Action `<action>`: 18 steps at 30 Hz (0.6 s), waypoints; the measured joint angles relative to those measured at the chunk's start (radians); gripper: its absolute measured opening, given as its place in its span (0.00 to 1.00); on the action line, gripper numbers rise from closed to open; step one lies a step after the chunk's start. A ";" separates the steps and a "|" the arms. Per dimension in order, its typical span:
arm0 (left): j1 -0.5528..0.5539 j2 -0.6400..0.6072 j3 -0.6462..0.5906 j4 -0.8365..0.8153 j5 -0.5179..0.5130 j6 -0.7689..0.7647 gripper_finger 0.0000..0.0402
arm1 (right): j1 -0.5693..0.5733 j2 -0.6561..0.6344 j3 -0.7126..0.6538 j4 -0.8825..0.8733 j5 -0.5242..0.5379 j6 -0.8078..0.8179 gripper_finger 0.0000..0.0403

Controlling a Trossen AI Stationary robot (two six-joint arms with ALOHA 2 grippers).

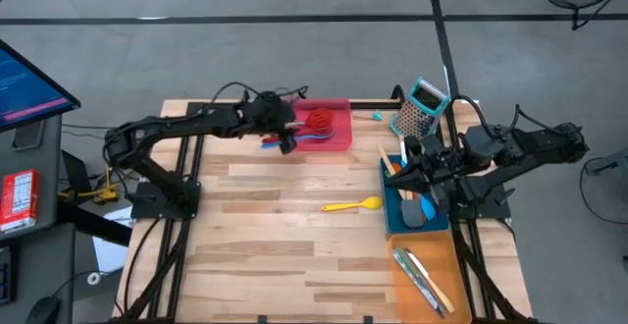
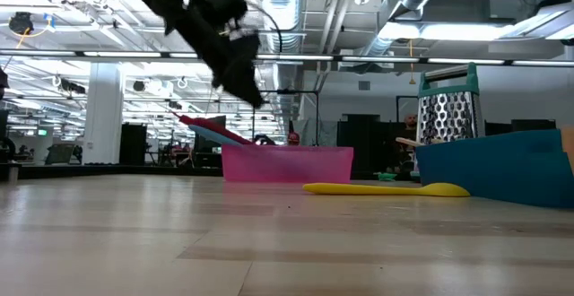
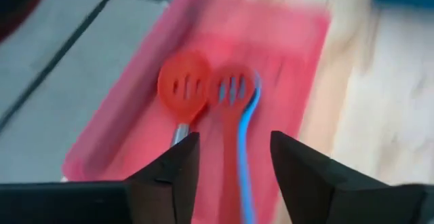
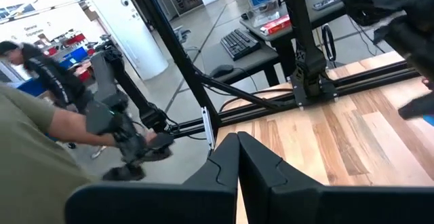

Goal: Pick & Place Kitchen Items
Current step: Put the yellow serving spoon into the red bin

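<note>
The left gripper point(image 3: 234, 166) hangs over the flat red plastic tray point(image 1: 339, 139) with its fingers spread and nothing between them. In the tray lie a round red slotted turner point(image 3: 183, 88), a red slotted spoon point(image 3: 232, 91) and a thin blue utensil point(image 3: 245, 149). They look light, stiff and a bit slippery, so the long thin handle is probably the best place to grab. The right gripper point(image 4: 237, 157) waits over the blue tray point(image 1: 392, 221), pressed together. A yellow plastic spoon point(image 1: 353, 205) lies alone on the wooden table point(image 1: 265, 255).

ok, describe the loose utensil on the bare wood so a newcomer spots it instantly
Start at the blue tray on the table's right side. Just left of it, alone on the planks, lies the yellow spoon. It is the only utensil outside a tray.
</note>
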 joint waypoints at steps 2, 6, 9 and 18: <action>-0.012 -0.045 0.024 -0.009 0.020 -0.081 0.43 | -0.005 0.000 0.000 0.002 0.016 0.000 0.00; -0.075 -0.181 0.034 -0.014 0.026 -0.130 0.44 | -0.044 0.000 0.000 0.032 0.072 -0.001 0.00; -0.133 -0.290 0.033 -0.016 0.010 -0.129 0.44 | -0.079 -0.003 0.000 0.044 0.076 0.000 0.00; -0.331 -0.457 0.033 -0.016 -0.138 -0.137 0.41 | -0.154 0.007 0.000 0.075 0.074 -0.025 0.01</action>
